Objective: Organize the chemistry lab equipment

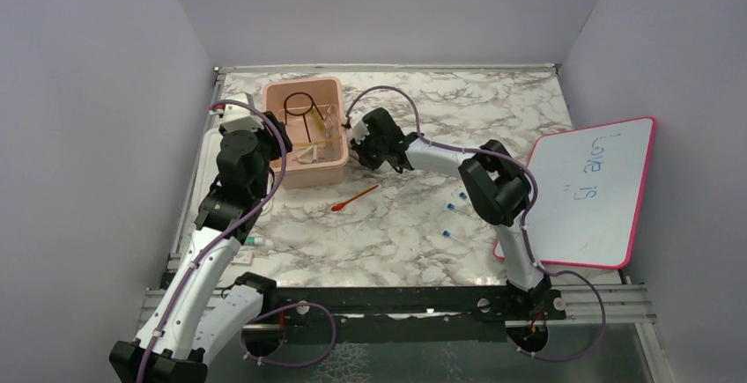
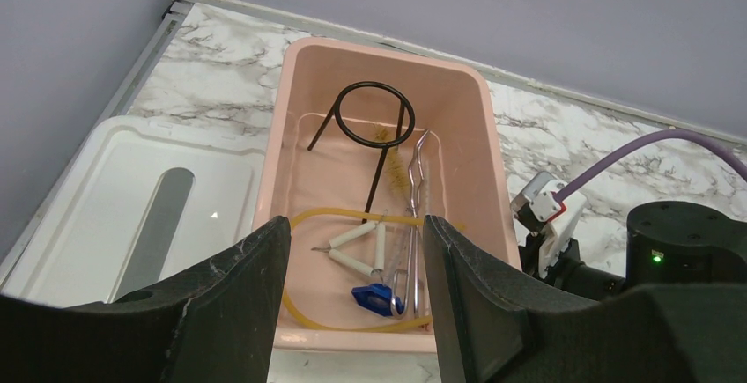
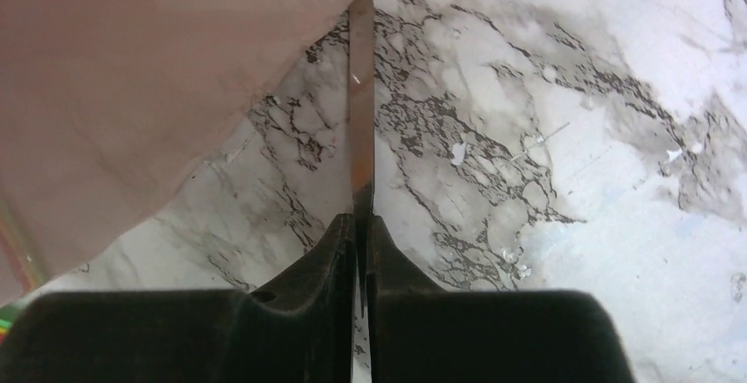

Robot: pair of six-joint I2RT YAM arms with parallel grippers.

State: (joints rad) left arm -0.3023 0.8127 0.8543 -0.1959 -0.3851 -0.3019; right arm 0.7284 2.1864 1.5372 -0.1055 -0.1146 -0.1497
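Note:
The pink tub (image 1: 328,170) holds the black wire ring (image 2: 374,114), tan rubber tube (image 2: 304,224), metal tongs (image 2: 414,216), a small brush (image 2: 394,167), a white pipe triangle (image 2: 361,246) and a blue piece (image 2: 374,297). My left gripper (image 2: 354,224) is open and empty, hovering high at the tub's left side. My right gripper (image 3: 361,220) is shut on a thin flat metal strip (image 3: 361,92), low beside the tub's right wall (image 1: 352,132). The red-tipped stick (image 1: 355,198) and three tiny blue pieces (image 1: 450,208) lie on the table.
The white lid (image 2: 132,198) lies left of the tub, under my left arm. The pink-framed whiteboard (image 1: 590,194) lies at the right edge. A small green-ended item (image 1: 254,240) lies near the left arm. Grey walls enclose the table.

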